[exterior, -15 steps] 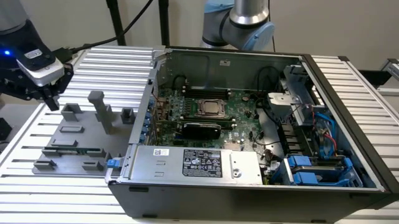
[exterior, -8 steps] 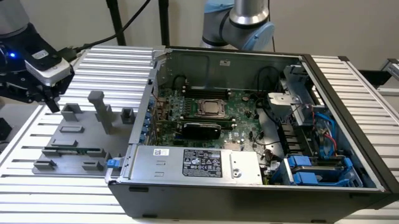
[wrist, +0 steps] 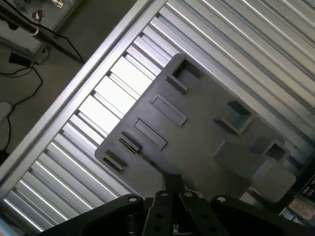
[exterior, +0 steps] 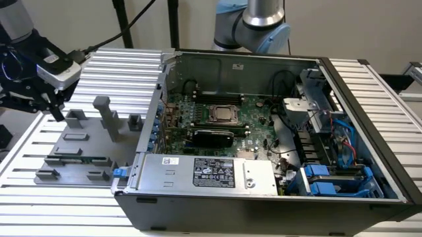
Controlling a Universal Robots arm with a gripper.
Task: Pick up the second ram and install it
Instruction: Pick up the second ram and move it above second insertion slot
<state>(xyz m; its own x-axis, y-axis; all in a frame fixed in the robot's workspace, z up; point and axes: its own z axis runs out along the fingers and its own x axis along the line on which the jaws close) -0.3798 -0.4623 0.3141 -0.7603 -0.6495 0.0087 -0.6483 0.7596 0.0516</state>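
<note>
Over at the exterior view's left, the black two-finger gripper (exterior: 55, 112) hangs pointing down, tipped slightly toward the exterior view's right. From the wrist view, its dark fingers (wrist: 172, 184) sit pressed together into one narrow tip, black linkage bars fanning out to either side behind them. Just above the gripper sits the grey-and-white wrist block (exterior: 59, 70), with a grey cylindrical arm link (exterior: 15, 17) rising above it. At the back, the silver arm joint with pale blue caps (exterior: 254, 22) stands upright.
</note>
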